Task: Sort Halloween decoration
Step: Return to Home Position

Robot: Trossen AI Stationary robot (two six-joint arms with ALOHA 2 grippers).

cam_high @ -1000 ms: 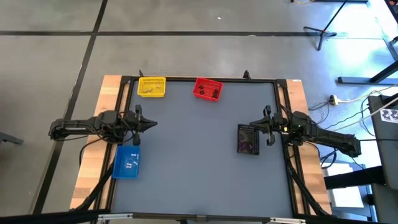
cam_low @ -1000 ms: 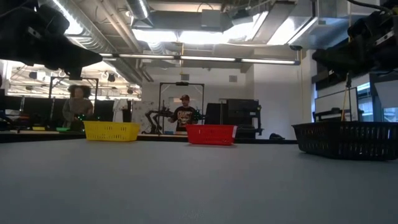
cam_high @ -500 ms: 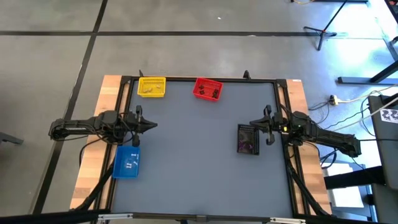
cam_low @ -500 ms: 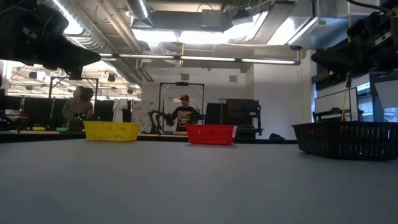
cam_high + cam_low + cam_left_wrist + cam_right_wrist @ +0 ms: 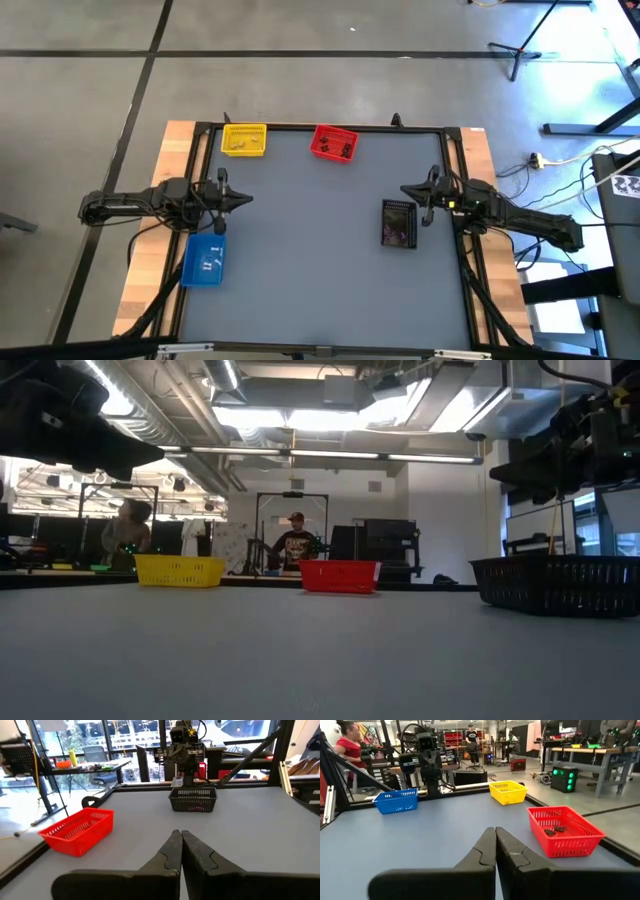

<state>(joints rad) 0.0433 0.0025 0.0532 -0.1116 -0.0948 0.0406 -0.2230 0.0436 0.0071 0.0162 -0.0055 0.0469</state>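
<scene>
Our trinkets lie in the bins: dark ones (image 5: 553,830) in the red bin (image 5: 560,849), white ones (image 5: 209,263) in the blue bin (image 5: 203,279). The left gripper (image 5: 248,199) and right gripper (image 5: 404,190) hover pinched shut and empty. We should retract both level, keeping clear of the black bin (image 5: 399,205).

Tiny, sorted by colour, lying loose on bin floors. Dark trinkets (image 5: 337,150) clustered in red bin (image 5: 318,139) at table's far edge; pale tan trinkets (image 5: 236,143) in yellow bin (image 5: 262,140) beside it; white trinkets (image 5: 210,264) in blue bin (image 5: 195,279) near left side; purple trinkets (image 5: 400,237) in black bin (image 5: 399,207) near right side
</scene>
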